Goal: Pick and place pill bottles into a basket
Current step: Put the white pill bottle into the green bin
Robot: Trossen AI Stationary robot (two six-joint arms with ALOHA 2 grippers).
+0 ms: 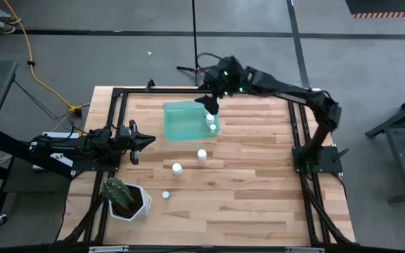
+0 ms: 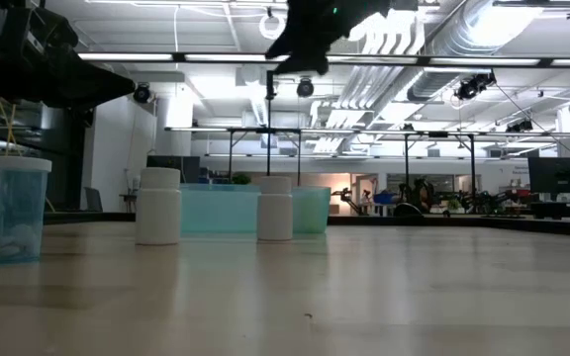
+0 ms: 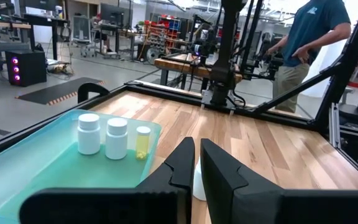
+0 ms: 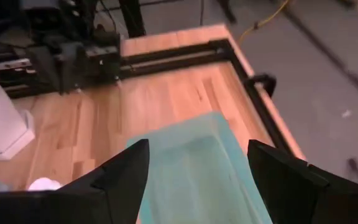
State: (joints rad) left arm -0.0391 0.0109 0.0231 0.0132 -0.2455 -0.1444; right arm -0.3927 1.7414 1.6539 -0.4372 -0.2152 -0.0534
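Observation:
The teal basket (image 1: pixel 185 121) stands at the table's far middle. Two white pill bottles (image 1: pixel 211 124) show upright in it by its right wall; the left wrist view shows three there (image 3: pixel 115 138). Three more bottles stand on the table nearer: one (image 1: pixel 202 155), one (image 1: pixel 177 169), and a tinted one (image 1: pixel 166 195). My right gripper (image 1: pixel 210 104) hangs open and empty over the basket's far right corner; the basket shows between its fingers (image 4: pixel 197 149). My left gripper (image 1: pixel 148 140) is shut and empty at the table's left, left of the basket.
A white hexagonal pot with a cactus (image 1: pixel 126 200) stands at the near left corner. A black frame (image 1: pixel 297 126) runs around the table's edge. A person (image 3: pixel 316 37) stands beyond the table's right side. The table's near right is bare wood (image 1: pixel 273 197).

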